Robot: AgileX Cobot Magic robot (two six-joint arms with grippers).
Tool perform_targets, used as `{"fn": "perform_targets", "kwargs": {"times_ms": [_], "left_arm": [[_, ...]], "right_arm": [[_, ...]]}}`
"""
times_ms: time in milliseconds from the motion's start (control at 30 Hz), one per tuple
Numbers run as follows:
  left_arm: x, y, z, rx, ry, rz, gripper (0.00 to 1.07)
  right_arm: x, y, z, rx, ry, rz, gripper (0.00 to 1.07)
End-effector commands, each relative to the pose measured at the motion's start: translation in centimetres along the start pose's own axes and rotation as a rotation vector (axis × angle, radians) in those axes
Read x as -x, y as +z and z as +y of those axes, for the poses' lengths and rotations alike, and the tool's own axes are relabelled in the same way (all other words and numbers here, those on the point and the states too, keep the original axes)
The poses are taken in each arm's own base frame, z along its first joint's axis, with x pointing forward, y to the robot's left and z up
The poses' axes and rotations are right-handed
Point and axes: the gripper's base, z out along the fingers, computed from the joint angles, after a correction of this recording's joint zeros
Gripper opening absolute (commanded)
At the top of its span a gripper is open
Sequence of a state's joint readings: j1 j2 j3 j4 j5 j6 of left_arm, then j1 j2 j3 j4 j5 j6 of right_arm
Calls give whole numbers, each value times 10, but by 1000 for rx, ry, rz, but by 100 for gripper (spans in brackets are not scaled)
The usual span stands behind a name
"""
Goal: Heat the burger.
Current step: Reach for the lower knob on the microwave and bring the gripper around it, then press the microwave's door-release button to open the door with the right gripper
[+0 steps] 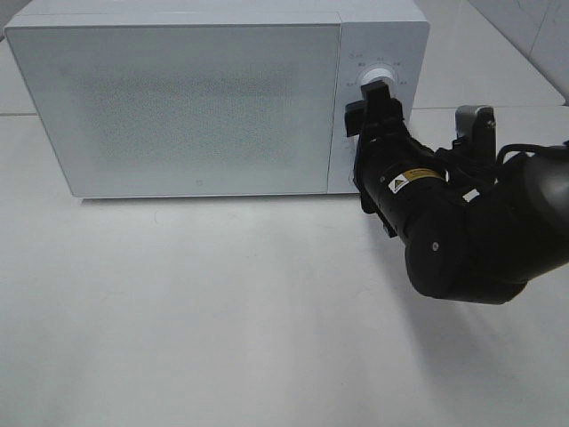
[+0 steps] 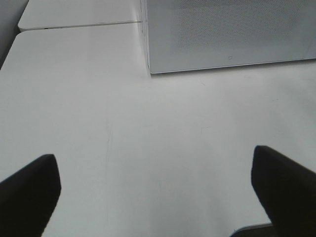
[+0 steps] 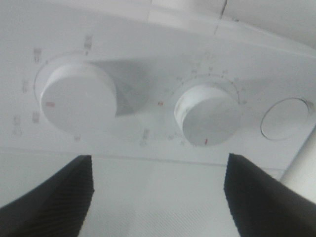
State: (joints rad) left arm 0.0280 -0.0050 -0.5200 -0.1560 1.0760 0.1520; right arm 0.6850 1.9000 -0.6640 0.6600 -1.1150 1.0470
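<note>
1. Two grippers are in view, and neither holds anything.
2. Right gripper (image 1: 367,100) sits at the control panel (image 1: 356,142) of the microwave (image 1: 187,107). Its jaws are well apart, with nothing between its fingers (image 3: 54,197).
3. Its wrist view faces one white dial (image 3: 79,101), a second dial (image 3: 210,116) and a round button (image 3: 285,117). Each dial has a red mark, and the fingers touch neither.
4. Left gripper (image 2: 155,187) hangs over the bare table (image 2: 148,123) near the microwave's corner, with its jaws spread wide.
5. Door (image 1: 178,98) is shut, and its dotted front hides the inside.
6. Burger: not visible in any view, so I cannot tell where it is.
</note>
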Motion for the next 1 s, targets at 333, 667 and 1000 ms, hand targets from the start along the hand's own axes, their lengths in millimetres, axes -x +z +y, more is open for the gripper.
{"fn": "perform_targets", "kwargs": {"times_ms": [333,667,1000], "left_arm": [[-1,-2,-1,-2,-2,-19,98],[-1,-2,-1,-2,-2,-19,98],[-1,-2,-1,-2,-2,-19,98]], "right_arm": [[-4,-43,20,-88,-673,428,73],[2,-85,33,-57,-1191,780,73],[25,-133,44,-161,-1422,1106,73]]}}
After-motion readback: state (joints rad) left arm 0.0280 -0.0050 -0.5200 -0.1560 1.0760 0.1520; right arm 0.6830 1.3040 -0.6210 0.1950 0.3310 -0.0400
